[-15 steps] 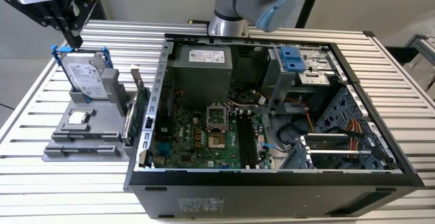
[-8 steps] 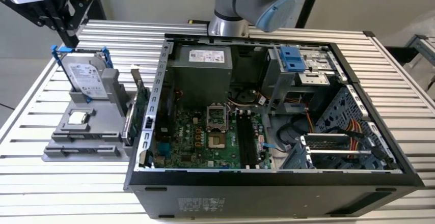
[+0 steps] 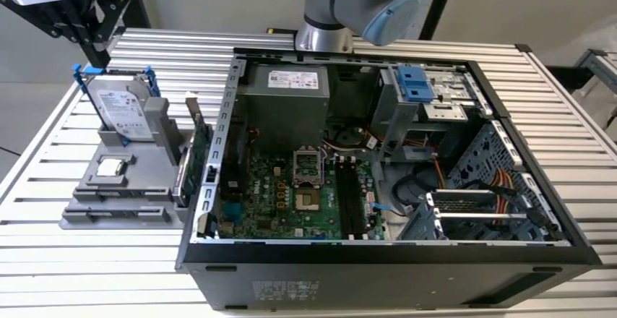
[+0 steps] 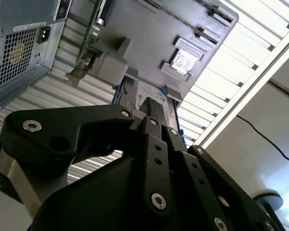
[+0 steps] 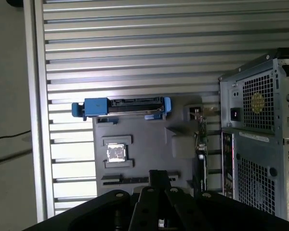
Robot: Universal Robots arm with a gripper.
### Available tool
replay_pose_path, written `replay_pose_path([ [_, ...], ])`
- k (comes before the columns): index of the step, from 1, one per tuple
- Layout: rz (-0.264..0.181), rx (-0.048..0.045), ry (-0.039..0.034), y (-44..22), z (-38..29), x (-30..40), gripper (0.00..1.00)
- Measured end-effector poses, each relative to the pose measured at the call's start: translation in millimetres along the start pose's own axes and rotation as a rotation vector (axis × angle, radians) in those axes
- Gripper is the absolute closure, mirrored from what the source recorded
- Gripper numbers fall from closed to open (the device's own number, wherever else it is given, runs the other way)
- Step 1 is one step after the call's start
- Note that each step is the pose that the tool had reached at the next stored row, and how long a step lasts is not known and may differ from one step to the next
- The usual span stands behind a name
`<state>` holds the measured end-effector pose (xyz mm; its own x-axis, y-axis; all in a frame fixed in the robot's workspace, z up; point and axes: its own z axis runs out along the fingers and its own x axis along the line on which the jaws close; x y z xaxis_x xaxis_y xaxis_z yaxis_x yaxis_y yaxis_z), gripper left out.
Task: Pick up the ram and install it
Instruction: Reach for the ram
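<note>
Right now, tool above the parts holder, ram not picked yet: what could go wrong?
1. The tool hangs shut over the gray holder, where the hard drive and green card stand upright close together. A descent could clip either.
2. The black slots lie deep in the case, with cables nearby and walls all round. A carried part could snag or go in tilted.

You see a silver, ribbed bench (image 3: 540, 101), a silver hard drive (image 3: 123, 112) in a blue frame (image 3: 115, 69), a grey fixture (image 3: 126, 202), a green motherboard (image 3: 279, 195) and your black end effector (image 5: 159, 180).
</note>
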<state>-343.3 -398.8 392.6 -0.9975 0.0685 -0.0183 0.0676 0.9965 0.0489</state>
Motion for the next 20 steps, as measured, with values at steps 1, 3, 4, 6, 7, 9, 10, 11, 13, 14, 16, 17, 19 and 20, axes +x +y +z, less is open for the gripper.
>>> replay_pose_path([
  [1,0.000,0.0000,0.0000,0.0,0.0,0.1,1.00],
  [3,0.000,0.0000,0.0000,0.0,0.0,0.1,1.00],
  [4,0.000,0.0001,0.0000,-0.1,0.0,0.4,1.00],
  [6,-0.002,-0.0001,0.0001,-0.1,0.0,1.3,1.00],
  [7,-0.005,-0.0001,0.0003,-0.1,-0.1,1.7,1.00],
  [9,-0.014,-0.0003,0.0007,-0.2,-0.1,3.3,1.00],
  [10,-0.019,-0.0003,0.0010,-0.3,-0.1,4.3,1.00],
  [11,-0.022,-0.0005,0.0011,-0.4,-0.1,5.2,1.00],
  [13,-0.025,-0.0004,0.0013,-0.5,-0.2,7.7,1.00],
  [14,-0.027,-0.0005,0.0014,-0.6,-0.2,8.9,1.00],
  [16,-0.027,-0.0005,0.0014,-0.7,-0.2,10.6,1.00],
  [17,-0.027,-0.0005,0.0014,-0.8,-0.3,11.5,1.00],
  [19,-0.027,-0.0005,0.0013,-0.9,-0.3,13.3,1.00],
  [20,-0.027,-0.0005,0.0014,-1.0,-0.3,14.1,1.00],
])
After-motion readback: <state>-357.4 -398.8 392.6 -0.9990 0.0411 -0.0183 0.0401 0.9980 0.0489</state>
